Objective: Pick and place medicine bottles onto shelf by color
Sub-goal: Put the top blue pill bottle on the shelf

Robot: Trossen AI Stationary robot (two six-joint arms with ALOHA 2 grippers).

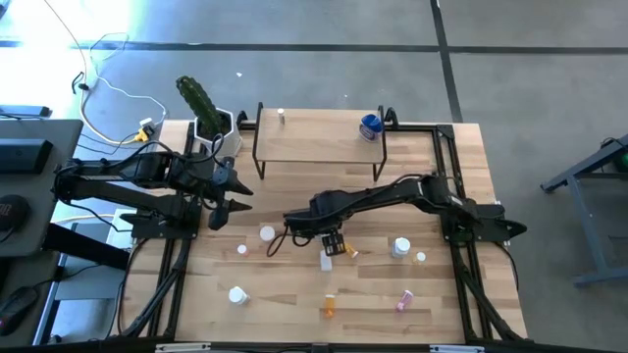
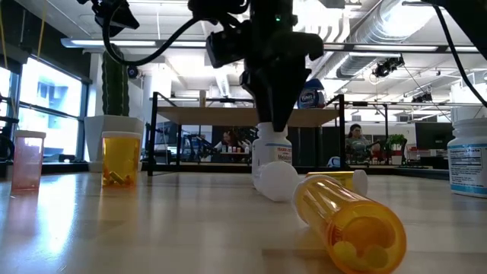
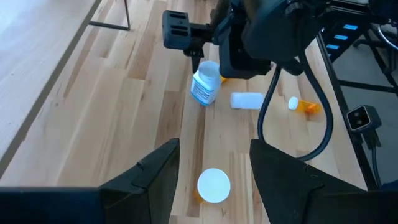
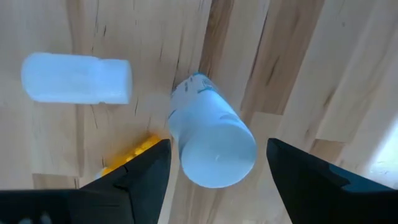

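My right fingers (image 4: 217, 171) hang open straight over a white bottle (image 4: 211, 146), which stands upright between them. Left fingers (image 3: 214, 177), well off at nine o'clock, are open, empty.

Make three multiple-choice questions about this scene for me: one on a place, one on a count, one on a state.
1. Where is the blue jar?
A. In the left gripper
B. On the shelf
C. Lying on the table by the orange bottles

2. How many containers stand on the shelf?
A. None
B. Five
C. Two

3. How is the right gripper?
A. Open, fingers on either side of an upright white bottle
B. Shut on an orange bottle
C. Shut on the cactus pot

Answers:
1 B: the blue jar stands near the right end of the shelf.
2 C: only the blue jar and a small white bottle are on it.
3 A: the right gripper shows gaps between its fingers and the white bottle. The left gripper waits open at the table's left.
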